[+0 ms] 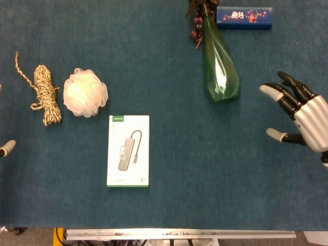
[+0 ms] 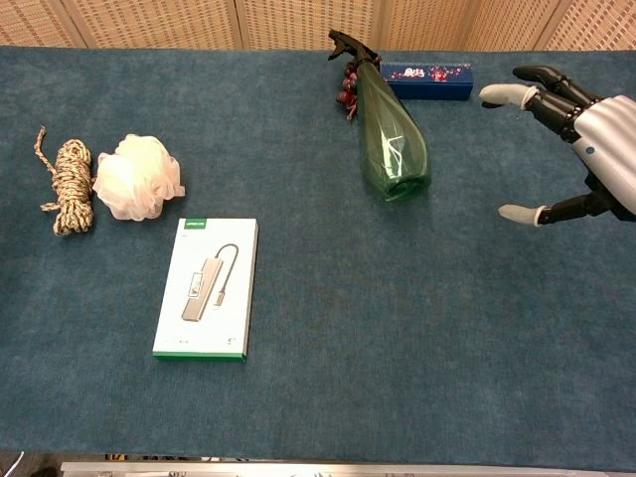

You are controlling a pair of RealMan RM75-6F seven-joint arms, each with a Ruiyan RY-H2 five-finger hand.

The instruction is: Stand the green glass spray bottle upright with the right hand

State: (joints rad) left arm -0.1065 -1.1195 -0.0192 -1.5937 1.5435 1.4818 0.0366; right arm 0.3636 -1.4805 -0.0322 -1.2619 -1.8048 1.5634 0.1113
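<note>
The green glass spray bottle (image 1: 219, 66) (image 2: 391, 136) lies on its side at the far middle of the table, its black nozzle pointing away from me and its wide base toward me. My right hand (image 1: 301, 116) (image 2: 586, 139) hovers to the right of the bottle, apart from it, fingers spread and holding nothing. Of my left hand (image 1: 5, 148), only a fingertip shows at the left edge of the head view; the chest view does not show it.
A blue patterned box (image 1: 244, 16) (image 2: 427, 79) and dark red beads (image 1: 196, 28) lie by the nozzle. A white adapter box (image 1: 128, 150) (image 2: 206, 287) lies mid-table. A white bath pouf (image 1: 85, 92) (image 2: 136, 177) and a rope coil (image 1: 46, 93) (image 2: 68, 186) sit at left.
</note>
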